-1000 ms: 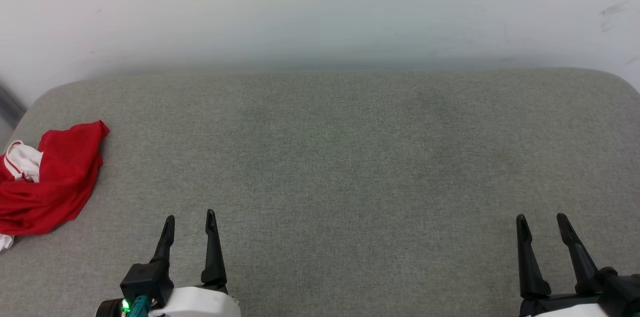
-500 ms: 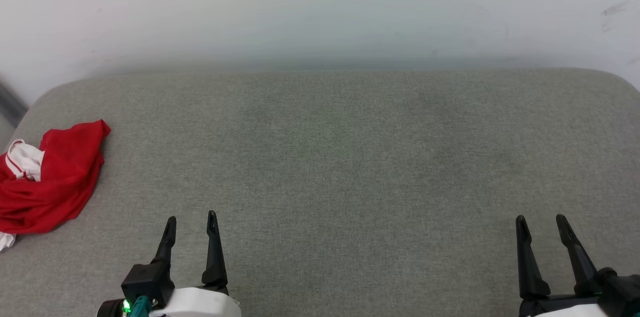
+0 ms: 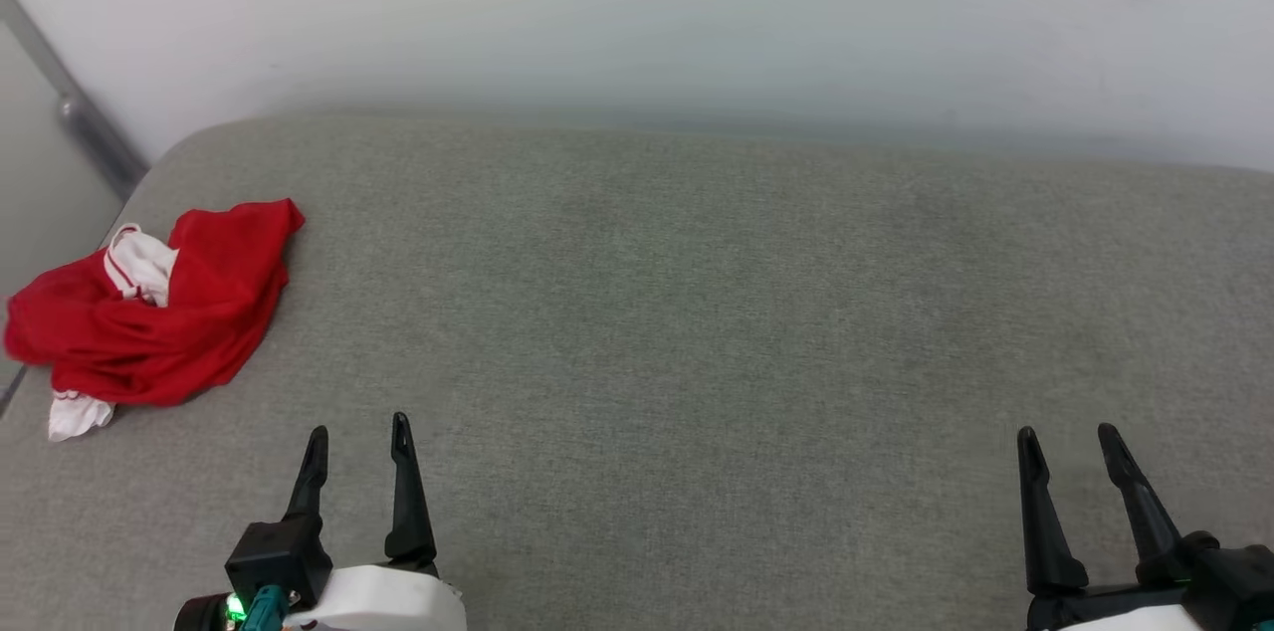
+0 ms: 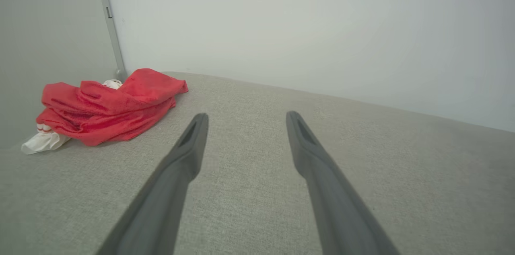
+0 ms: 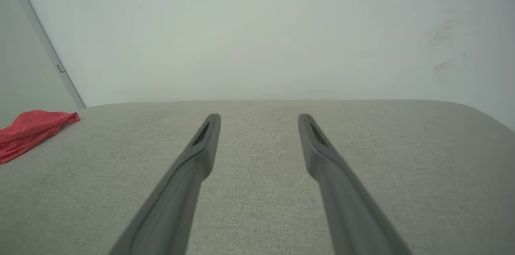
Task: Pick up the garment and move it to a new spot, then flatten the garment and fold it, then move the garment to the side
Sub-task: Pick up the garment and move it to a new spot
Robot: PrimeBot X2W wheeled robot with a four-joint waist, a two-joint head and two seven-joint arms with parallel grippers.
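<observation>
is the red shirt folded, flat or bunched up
Bunched up: the garment lies in a crumpled heap far left on the cushion, white sleeve poking out.

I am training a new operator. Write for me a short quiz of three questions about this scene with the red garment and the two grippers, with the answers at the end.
1. True or false: the garment lies spread flat in the middle of the grey cushion.
2. Which gripper is nearer to the garment? A) left gripper B) right gripper
3. Fill in: both grippers are ____ and hold nothing.

Key
1. False: it lies crumpled near the cushion's left edge.
2. A
3. open
</observation>
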